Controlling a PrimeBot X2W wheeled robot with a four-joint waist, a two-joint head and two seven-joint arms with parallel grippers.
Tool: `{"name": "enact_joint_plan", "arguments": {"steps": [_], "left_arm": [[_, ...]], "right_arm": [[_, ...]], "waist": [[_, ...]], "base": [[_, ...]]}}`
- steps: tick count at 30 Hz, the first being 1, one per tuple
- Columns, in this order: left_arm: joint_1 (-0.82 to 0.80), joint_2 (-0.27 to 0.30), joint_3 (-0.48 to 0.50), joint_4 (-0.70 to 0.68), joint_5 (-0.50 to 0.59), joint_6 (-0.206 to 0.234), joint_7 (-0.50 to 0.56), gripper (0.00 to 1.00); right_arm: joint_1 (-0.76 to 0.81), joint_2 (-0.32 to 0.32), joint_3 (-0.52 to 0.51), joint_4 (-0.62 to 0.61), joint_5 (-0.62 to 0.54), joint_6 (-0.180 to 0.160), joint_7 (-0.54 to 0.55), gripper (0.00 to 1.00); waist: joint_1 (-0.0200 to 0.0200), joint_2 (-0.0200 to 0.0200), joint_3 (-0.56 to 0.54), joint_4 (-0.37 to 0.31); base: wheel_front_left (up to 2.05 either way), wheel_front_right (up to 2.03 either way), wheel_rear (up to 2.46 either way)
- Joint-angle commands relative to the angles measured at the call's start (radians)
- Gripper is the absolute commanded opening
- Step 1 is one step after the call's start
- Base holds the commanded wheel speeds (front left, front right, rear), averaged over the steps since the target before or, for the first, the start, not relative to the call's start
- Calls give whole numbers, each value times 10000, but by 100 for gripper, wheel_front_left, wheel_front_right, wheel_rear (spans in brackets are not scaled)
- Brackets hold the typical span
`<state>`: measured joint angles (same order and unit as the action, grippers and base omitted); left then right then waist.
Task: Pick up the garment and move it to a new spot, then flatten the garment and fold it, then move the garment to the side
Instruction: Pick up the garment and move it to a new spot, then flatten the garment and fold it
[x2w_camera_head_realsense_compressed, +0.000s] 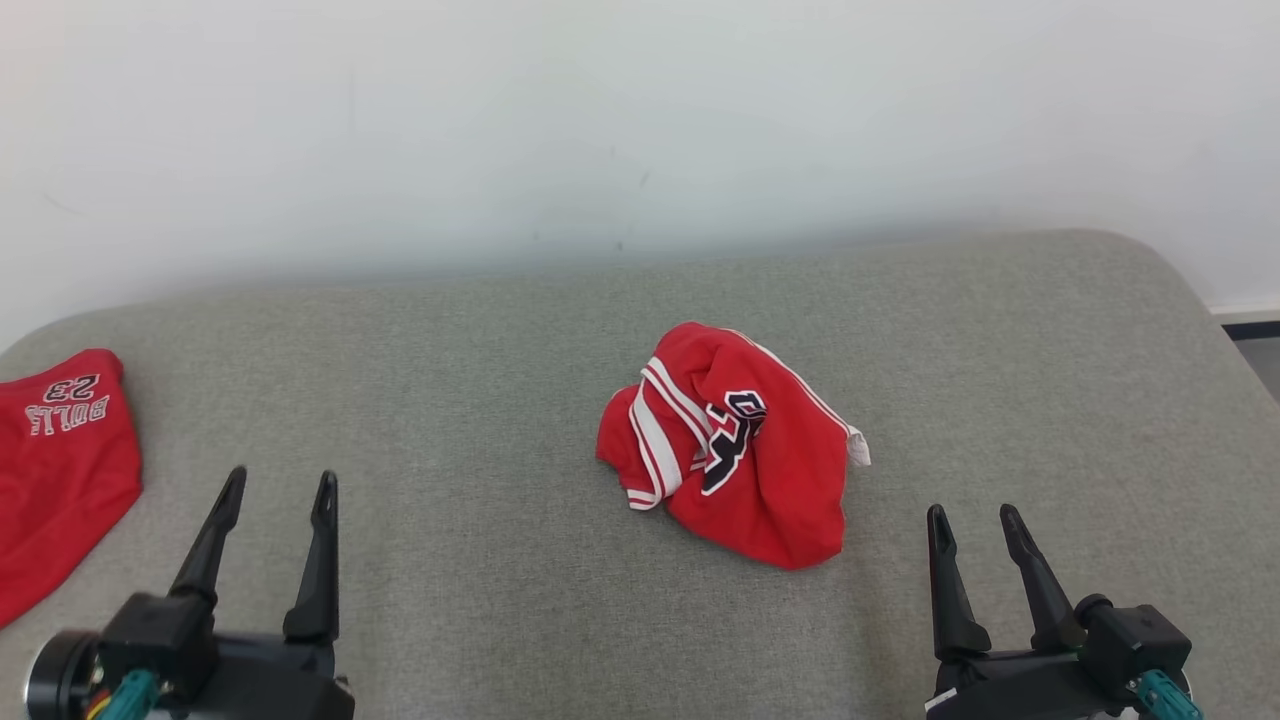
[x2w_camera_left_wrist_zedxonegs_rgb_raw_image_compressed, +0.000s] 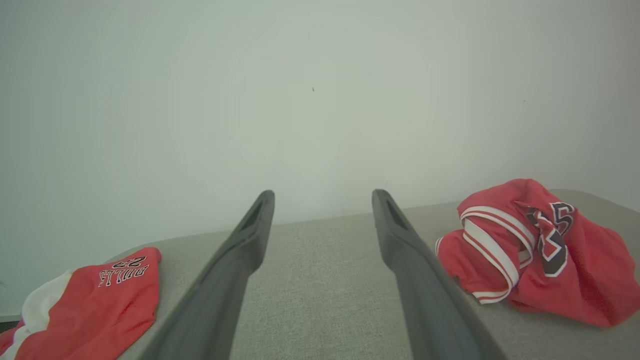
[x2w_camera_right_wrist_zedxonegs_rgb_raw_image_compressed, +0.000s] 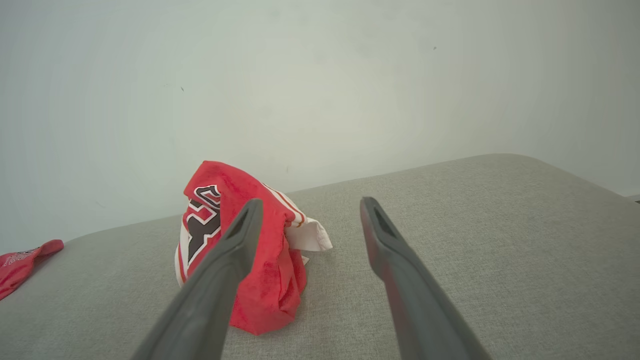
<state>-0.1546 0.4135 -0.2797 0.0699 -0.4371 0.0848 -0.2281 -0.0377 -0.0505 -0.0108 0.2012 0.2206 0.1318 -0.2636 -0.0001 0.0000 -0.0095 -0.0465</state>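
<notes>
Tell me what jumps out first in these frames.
The crumpled red garment, a bunched heap with white stripes and black lettering, sits near the middle of the grey cushioned surface. A second red jersey lies flatter at the surface's left edge. The left gripper and right gripper stand open and empty at the lower corners of the head view, neither touching cloth.
</notes>
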Motion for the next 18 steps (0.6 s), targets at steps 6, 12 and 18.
{"name": "enact_joint_plan", "arguments": {"steps": [6, 12, 18], "left_arm": [[1051, -154, 302, -429, 20, 725, -176, 100], [1488, -353, 498, -449, -38, 841, -304, 100], [1926, -418, 830, -544, 12, 430, -385, 100]], "right_arm": [[183, 7, 39, -47, -139, -21, 30, 100], [198, 7, 11, -12, -134, -21, 20, 100], [255, 7, -27, 50, -88, -21, 26, 100]], "waist": [[1, 0, -53, 219], [1, 0, -40, 302], [1, 0, -20, 335]], "base": [[0, 0, 0], [0, 0, 0], [0, 0, 0]]}}
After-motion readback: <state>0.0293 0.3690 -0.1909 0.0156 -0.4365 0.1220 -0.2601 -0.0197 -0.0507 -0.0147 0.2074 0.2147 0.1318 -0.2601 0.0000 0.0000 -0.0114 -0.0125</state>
